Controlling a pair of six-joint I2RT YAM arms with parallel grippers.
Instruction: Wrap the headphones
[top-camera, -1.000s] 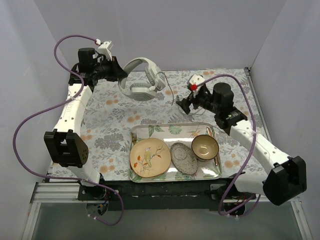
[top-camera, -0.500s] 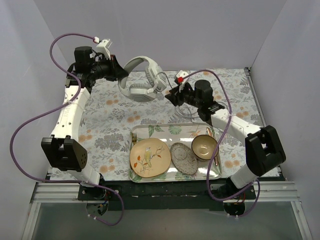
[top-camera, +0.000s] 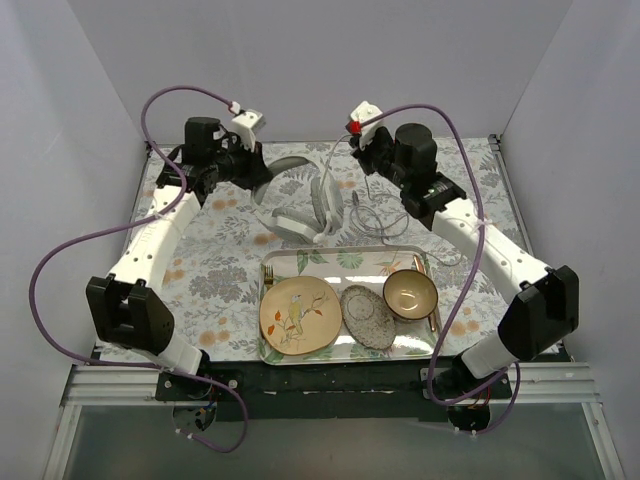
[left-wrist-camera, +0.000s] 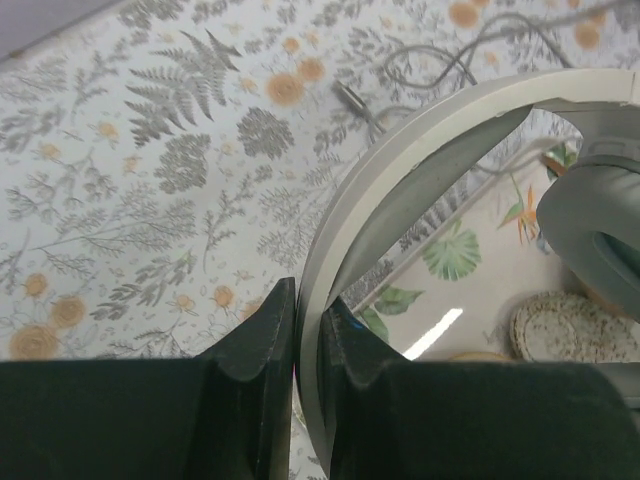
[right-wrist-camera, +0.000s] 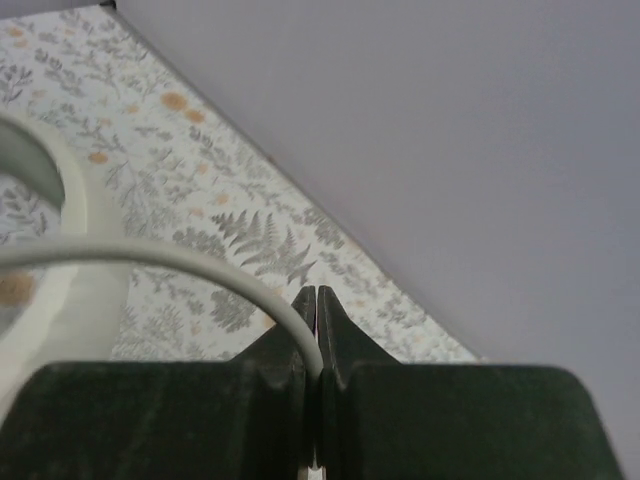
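Note:
The light grey headphones (top-camera: 300, 212) hang over the flowered cloth just behind the tray, ear cups low and headband (left-wrist-camera: 420, 150) arching up to the left. My left gripper (top-camera: 262, 168) is shut on the headband, its fingers (left-wrist-camera: 262, 335) pinching the band's edge. One ear cup (left-wrist-camera: 595, 230) shows at the right of the left wrist view. The thin grey cable (top-camera: 362, 212) lies in loops on the cloth and rises to my right gripper (top-camera: 362, 150), near the back wall. In the right wrist view that gripper (right-wrist-camera: 316, 300) is shut on the cable (right-wrist-camera: 150, 250).
A metal tray (top-camera: 350, 258) at the front holds a bird-painted plate (top-camera: 299, 314), a speckled oval dish (top-camera: 366, 316), a brown bowl (top-camera: 410, 294), a fork and chopsticks. Walls close in behind and on both sides.
My right gripper closed on the cable and lifted toward the back wall. My left arm swung the headphones right and lower, close behind the tray.

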